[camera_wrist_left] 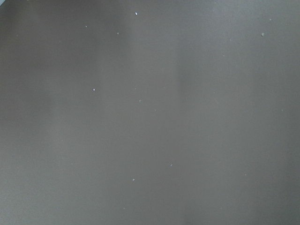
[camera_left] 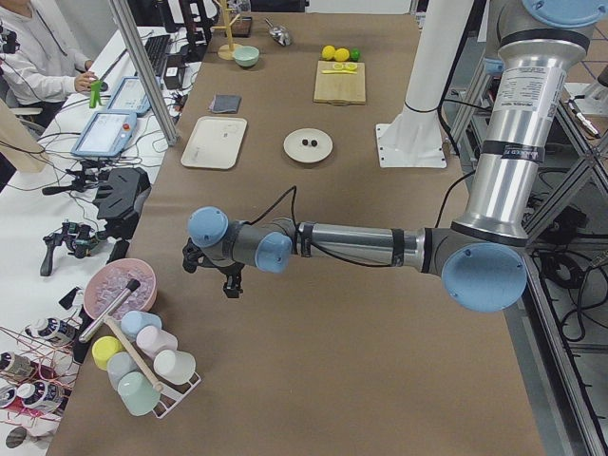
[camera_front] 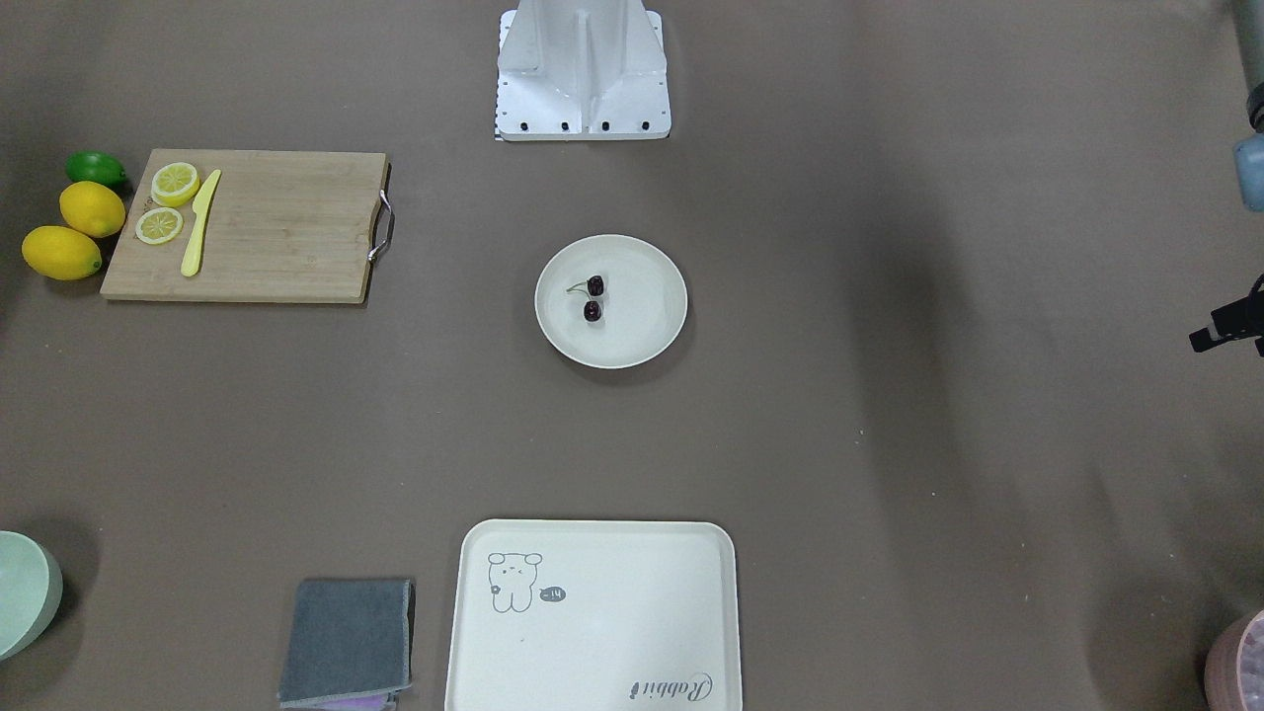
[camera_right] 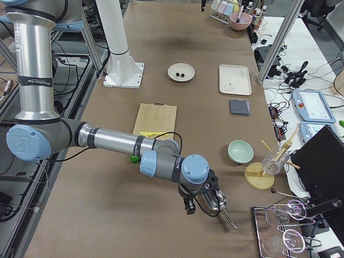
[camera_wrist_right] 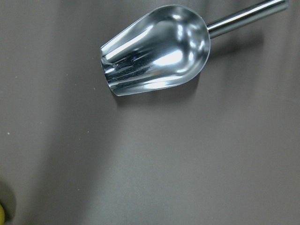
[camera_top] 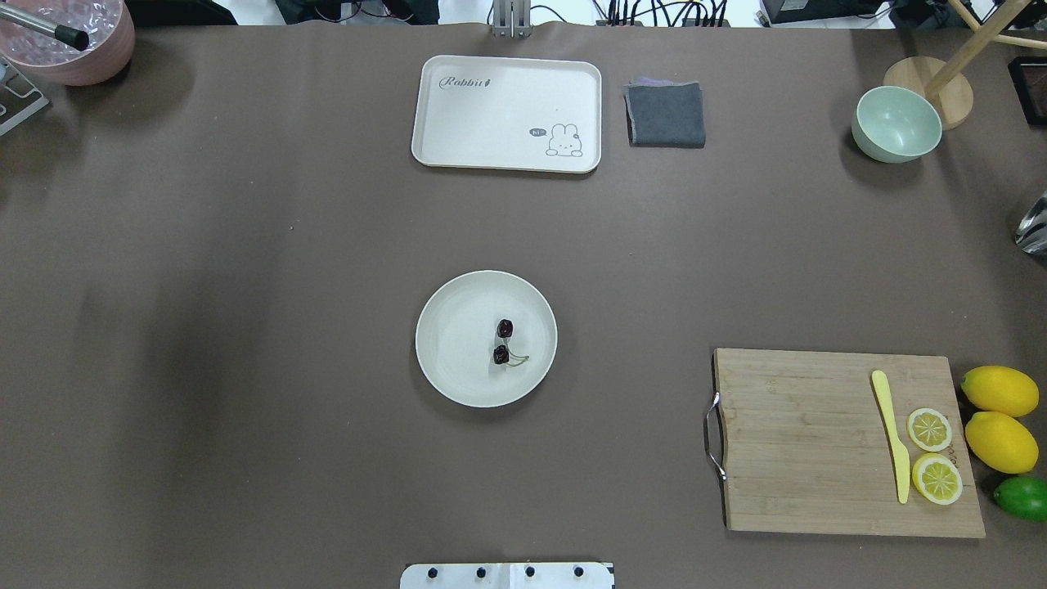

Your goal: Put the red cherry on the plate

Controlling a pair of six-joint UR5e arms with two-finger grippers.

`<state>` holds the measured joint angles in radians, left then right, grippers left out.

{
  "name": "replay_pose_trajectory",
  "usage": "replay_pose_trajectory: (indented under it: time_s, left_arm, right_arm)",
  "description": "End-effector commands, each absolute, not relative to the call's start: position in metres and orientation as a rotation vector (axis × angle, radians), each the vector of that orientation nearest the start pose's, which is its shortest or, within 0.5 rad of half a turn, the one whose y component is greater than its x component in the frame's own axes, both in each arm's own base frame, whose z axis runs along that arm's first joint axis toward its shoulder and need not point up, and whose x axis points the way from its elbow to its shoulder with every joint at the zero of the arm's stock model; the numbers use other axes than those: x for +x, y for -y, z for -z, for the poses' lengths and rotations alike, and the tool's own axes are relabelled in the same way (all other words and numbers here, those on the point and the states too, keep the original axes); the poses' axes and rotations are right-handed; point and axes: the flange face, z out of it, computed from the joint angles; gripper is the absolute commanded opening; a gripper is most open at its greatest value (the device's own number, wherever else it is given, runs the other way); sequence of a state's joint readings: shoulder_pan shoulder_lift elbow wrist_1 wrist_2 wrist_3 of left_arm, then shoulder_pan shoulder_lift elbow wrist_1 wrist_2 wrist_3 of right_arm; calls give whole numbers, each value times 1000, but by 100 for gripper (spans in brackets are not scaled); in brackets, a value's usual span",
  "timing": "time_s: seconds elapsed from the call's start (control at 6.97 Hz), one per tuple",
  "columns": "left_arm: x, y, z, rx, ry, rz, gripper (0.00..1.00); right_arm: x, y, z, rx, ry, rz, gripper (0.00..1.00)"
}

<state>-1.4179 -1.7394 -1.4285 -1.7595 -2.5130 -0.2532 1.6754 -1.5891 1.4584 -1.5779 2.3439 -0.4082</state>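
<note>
The red cherry (camera_top: 503,342), two dark fruits on thin joined stems, lies inside the round off-white plate (camera_top: 458,343) at the table's middle; both show again in the front view, cherry (camera_front: 592,299) on plate (camera_front: 647,296). My left gripper (camera_left: 231,285) hangs over bare table far from the plate, near the end on my left, and I cannot tell if it is open or shut. My right gripper (camera_right: 193,207) hovers at the opposite end, right beside a metal scoop (camera_wrist_right: 157,49); it is open. Neither wrist view shows any fingers.
A wooden cutting board (camera_top: 818,442) carries lemon slices and a yellow knife (camera_top: 891,433), with lemons (camera_top: 999,391) and a lime (camera_top: 1022,496) beside it. The rabbit tray (camera_top: 491,114), grey cloth (camera_top: 666,114), green bowl (camera_top: 896,124) and pink bowl (camera_top: 69,41) line the far edge.
</note>
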Motion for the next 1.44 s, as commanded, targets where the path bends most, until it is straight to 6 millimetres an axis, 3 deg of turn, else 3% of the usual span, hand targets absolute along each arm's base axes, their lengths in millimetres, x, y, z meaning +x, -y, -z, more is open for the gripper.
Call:
replay_pose_trajectory:
  time_s: [0.0,0.43,1.29]
  left_arm:
    - [-7,557,-628,25,-888,69,98]
    - [-20,534,-652,14,-839,89,98]
    - [-18,537,-653,35,-817,35,98]
  right_arm:
    - [114,459,-721,77,773,228,100]
    - [115,458,-721,75,762,228,100]
    - [116,463,-712,90,745,238,100]
